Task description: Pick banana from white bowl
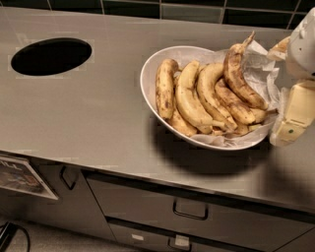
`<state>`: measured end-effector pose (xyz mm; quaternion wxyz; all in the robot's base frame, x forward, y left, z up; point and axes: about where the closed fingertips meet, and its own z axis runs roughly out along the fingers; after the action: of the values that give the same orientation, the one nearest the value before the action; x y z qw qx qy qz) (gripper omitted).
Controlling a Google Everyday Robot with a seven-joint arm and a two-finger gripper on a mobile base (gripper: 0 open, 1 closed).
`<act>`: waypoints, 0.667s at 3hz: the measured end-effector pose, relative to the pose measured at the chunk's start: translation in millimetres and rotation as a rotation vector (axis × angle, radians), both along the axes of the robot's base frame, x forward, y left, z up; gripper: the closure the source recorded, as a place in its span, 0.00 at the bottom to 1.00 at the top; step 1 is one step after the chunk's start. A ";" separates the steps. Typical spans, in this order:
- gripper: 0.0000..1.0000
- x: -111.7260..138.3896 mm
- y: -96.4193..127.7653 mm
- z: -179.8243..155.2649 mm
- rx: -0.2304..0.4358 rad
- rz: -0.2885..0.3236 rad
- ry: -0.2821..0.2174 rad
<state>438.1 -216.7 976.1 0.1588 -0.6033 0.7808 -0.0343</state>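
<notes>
The banana (239,76) is curved and mostly brown-mottled, with a long thin stem pointing up. It lies on top of the pile, on the side of the bowl nearest the gripper (294,115) and just beside it. The gripper is open. The white bowl (147,74) next to the gripper holds crumpled paper (261,64) and several yellower bananas (189,96).

A kitchen is indicated by the steel bench (98,113), its round hole (51,56), drawers (189,209) below, dark wall tiles (162,10); the hand (293,115) is seen at the right edge.
</notes>
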 end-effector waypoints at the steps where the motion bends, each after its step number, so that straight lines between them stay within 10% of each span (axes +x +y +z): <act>1: 0.00 0.0 0.0 0.0 0.000 0.000 0.000; 2: 0.00 5.2 1.3 2.1 0.027 -0.010 -0.019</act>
<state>443.3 -215.4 978.2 0.1741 -0.5969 0.7826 -0.0302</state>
